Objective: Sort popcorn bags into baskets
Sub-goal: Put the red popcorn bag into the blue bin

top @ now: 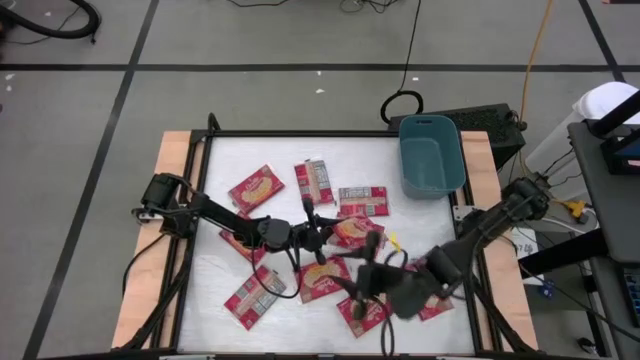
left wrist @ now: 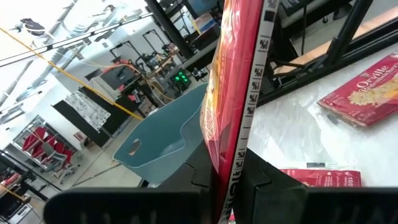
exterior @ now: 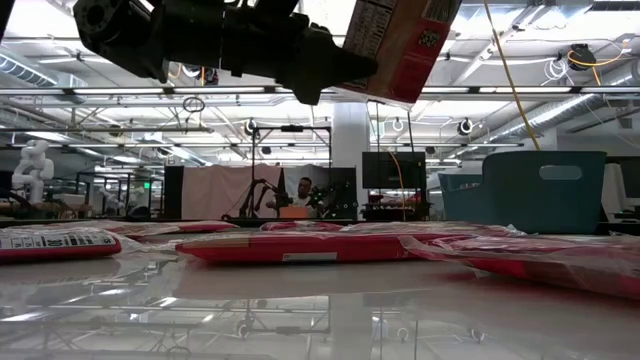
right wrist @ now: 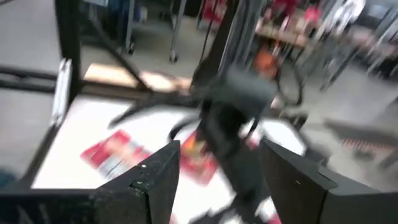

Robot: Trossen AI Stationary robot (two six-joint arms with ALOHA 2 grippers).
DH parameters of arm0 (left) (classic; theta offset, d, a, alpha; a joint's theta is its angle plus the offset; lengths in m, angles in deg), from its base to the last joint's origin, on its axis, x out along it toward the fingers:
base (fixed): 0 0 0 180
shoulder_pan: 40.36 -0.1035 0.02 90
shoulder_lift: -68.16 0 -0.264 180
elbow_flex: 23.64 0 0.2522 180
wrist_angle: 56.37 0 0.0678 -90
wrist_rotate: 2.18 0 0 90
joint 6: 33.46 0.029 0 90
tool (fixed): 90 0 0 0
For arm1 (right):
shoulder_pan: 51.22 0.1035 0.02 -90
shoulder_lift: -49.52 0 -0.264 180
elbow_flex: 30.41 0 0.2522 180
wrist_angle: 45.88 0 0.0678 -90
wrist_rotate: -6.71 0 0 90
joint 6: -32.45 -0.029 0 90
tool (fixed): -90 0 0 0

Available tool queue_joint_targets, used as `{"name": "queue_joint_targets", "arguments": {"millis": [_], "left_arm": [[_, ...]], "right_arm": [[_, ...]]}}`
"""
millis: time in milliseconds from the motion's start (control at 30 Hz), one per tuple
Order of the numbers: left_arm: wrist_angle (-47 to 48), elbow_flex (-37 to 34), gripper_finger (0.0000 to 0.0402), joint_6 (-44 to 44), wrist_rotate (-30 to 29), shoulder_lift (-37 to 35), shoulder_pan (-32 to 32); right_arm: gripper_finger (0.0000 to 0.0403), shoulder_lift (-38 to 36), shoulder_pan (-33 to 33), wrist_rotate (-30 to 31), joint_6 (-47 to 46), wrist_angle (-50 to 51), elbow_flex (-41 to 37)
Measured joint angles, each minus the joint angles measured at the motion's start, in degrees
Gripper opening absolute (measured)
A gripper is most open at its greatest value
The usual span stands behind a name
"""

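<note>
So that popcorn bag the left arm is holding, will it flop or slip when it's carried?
The held bag stands on edge without sagging, so it is probably fairly stiff and light. The left gripper pinches only its thin edge and the wrapper looks glossy, so it might swing or slip.

Ahead of my left jaws, open air up to the teal bin (top: 431, 155); below, packets (top: 362, 200) litter the tabletop (top: 280, 150); right arm (top: 470, 240) crowds alongside.
</note>
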Motion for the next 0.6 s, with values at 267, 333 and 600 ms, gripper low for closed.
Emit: {"name": "queue_joint_targets", "arguments": {"millis": [267,333,600], "left_arm": [[0.46,-0.02,0.0026,-1.31,2.9,0.0,0.11],[0.51,0.0,0.0026,-1.89,2.99,0.0,0.15],[4.14,-0.02,0.0026,-4.64,2.99,0.0,0.11]], "right_arm": [[0.0185,-0.02,3.89,-27.31,-38.14,34.0,6.2],[0.0176,0.24,3.6,-38.35,-43.68,40.13,7.29],[0.0167,0.14,3.19,-41.64,-45.96,64.7,16.82]]}}
